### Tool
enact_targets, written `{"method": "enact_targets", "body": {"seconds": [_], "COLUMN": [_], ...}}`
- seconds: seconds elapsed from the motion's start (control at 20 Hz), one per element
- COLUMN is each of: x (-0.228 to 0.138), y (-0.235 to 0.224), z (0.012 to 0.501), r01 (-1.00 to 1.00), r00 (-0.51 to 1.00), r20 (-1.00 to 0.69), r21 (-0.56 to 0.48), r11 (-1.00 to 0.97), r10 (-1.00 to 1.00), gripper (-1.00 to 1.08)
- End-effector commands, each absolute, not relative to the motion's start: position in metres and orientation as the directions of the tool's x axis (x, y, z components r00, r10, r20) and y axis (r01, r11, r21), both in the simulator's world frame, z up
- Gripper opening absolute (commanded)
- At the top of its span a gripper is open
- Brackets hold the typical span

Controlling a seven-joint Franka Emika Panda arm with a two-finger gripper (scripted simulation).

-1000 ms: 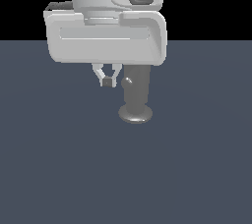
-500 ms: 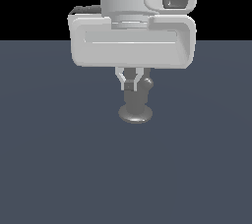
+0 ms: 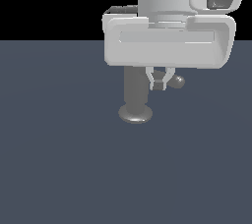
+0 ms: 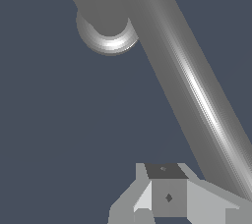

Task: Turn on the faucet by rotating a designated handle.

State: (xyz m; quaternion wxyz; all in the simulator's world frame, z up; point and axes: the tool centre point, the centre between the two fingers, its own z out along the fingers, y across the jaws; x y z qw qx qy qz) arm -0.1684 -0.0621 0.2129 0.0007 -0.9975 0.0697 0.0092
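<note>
Faucet (image 3: 135, 93) stands upright on the dark grey floor (image 3: 59, 159), flared base down, near centre of the exterior view. Handle (image 3: 176, 81) projects from its upper part toward 3 o'clock. Gripper (image 3: 158, 84) sits at the handle, fingers drawn close together; whether they pinch the rod cannot be told.
</note>
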Motion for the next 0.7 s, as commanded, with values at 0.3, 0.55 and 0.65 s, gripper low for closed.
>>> {"method": "enact_targets", "body": {"seconds": [0.3,0.55,0.65], "x": [-0.162,-0.160,-0.154], "y": [-0.114,-0.112,-0.118], "z": [0.218,0.215,0.215], "r01": [-0.154,-0.132,-0.134], "r00": [0.988,0.991,0.991], "r20": [0.000,-0.011,-0.010], "r21": [0.000,0.000,0.000], "r11": [-0.988,-0.991,-0.991], "r10": [-0.154,-0.132,-0.134], "gripper": [-1.00,-1.00,-1.00]}}
